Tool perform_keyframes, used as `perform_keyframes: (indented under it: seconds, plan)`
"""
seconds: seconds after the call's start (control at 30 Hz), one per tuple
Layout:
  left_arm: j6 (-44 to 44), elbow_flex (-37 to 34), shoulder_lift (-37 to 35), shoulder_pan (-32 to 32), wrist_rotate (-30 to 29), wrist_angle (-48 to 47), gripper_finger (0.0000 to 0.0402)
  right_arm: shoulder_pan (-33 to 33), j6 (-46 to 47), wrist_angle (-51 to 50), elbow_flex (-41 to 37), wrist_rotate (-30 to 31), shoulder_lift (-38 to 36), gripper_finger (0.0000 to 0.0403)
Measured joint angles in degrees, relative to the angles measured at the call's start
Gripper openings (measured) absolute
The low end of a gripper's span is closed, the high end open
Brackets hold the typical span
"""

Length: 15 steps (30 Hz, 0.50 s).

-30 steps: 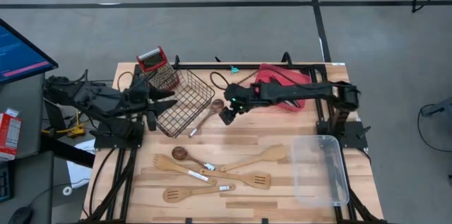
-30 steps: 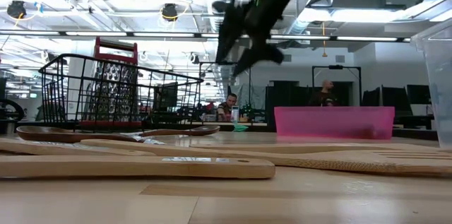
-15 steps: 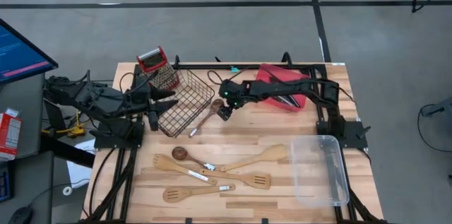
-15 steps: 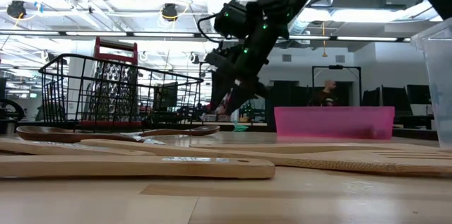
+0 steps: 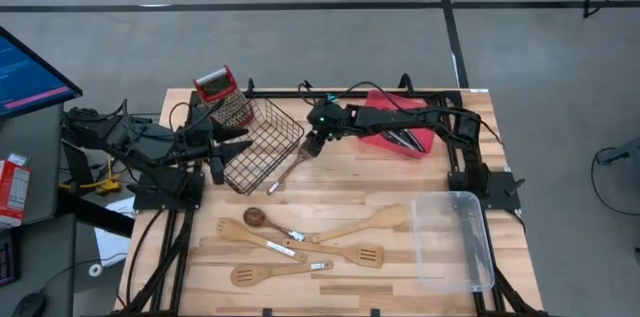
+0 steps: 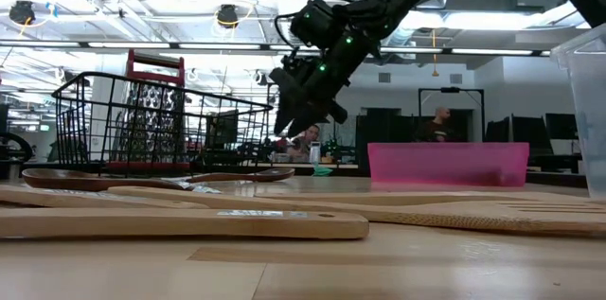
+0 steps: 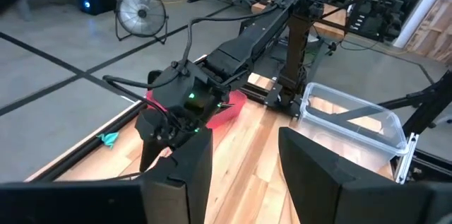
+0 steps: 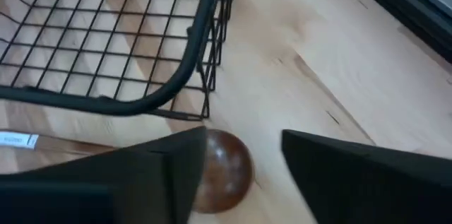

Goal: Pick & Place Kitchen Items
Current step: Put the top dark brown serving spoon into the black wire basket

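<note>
My right gripper (image 5: pixel 313 146) (image 8: pixel 244 146) is open, fingers pointing down, a little above the table beside the black wire basket (image 5: pixel 258 142). It stands over the bowl (image 8: pixel 224 169) of a dark brown spoon (image 5: pixel 289 166) that lies flat on the table. The low view (image 6: pixel 290 122) shows it clear of the tabletop. My left gripper (image 5: pixel 245 141) (image 7: pixel 240 171) is open and empty at the basket's left side. Several pale wooden spatulas and spoons (image 5: pixel 300 242), one with a dark bowl (image 5: pixel 255 217), lie flat near the front. Black-handled knives (image 5: pixel 405 140) lie in the red tray (image 5: pixel 385 107).
The wire basket lies tilted on the table's far left, with a red-topped grater (image 5: pixel 217 87) behind it. A clear plastic bin (image 5: pixel 455 242) stands at the front right. Bare wood shows between the basket and the red tray. People sit in the room beyond.
My right gripper has come down from high above the table and gone toward the far edge and a little left. It now stands over the dark spoon's bowl beside the basket. The spoon and the other utensils have stayed where they were.
</note>
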Motion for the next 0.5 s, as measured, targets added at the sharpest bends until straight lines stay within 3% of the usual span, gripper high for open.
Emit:
perform_keyframes:
  seconds: [0.17,0.2,0.5]
  plan:
    - [-0.6,0.0,0.0,0.0,0.1,0.0,0.0127,-0.7,-2.4,-1.2,0.0,-0.1,0.0,0.0033]
    - [-0.6,0.0,0.0,0.0,0.3,0.0,0.0123,-0.8,-3.0,-1.1,0.0,0.0,0.0,0.0018]
    - [-0.7,0.0,0.0,0.0,0.5,0.1,0.0093,0.1,-4.3,2.7,0.0,0.1,4.4,0.0009]
